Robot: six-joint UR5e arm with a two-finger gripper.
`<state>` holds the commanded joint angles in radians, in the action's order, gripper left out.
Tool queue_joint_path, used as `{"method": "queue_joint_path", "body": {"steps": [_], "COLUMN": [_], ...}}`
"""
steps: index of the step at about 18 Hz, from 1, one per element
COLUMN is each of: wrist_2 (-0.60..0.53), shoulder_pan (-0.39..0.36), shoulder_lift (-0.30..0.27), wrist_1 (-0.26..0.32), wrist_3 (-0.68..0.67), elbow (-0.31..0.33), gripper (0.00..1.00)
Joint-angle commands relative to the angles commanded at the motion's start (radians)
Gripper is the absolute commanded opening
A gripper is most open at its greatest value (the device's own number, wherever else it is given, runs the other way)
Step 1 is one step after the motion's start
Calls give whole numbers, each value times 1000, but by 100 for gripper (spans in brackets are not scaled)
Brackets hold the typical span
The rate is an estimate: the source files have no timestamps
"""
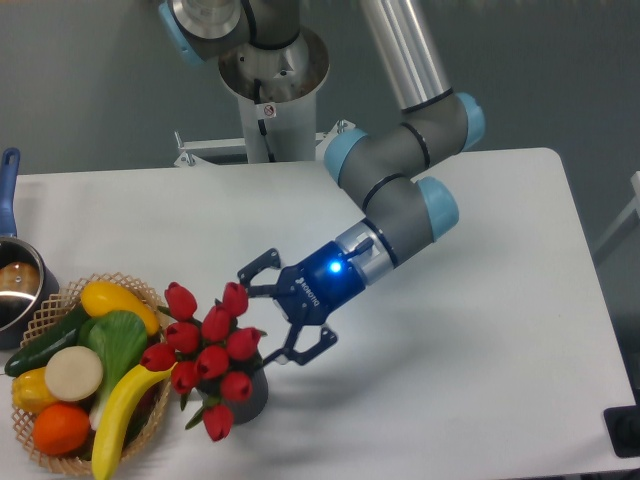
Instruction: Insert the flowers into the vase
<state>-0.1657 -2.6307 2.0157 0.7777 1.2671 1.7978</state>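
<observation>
Tulips sitting in the vase, claw spread just beside them.

The flowers (208, 358), a bunch of red buds, stand in the dark grey vase (243, 398) near the front left of the white table (480, 330), leaning left toward the wicker basket (50, 300) of fruit and vegetables. The gripper (282, 312) hangs just to the right of the bunch with its fingers wide apart and nothing between them; one finger (258, 266) sits close to the upper buds. A blue-handled pot (12, 275) shows at the far left edge.
</observation>
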Motion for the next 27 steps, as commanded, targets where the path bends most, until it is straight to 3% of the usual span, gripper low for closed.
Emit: {"method": "queue_joint_path", "body": {"steps": [4, 11, 17, 27], "wrist_2": [-58, -170, -574, -1152], "shoulder_pan": [-63, -170, -245, -249], "shoulder_lift": [-46, -69, -95, -100], "wrist_1": [2, 0, 0, 3], "wrist_3": [0, 9, 14, 159], "elbow": [12, 3, -28, -52], "gripper": [100, 100, 100, 100]}}
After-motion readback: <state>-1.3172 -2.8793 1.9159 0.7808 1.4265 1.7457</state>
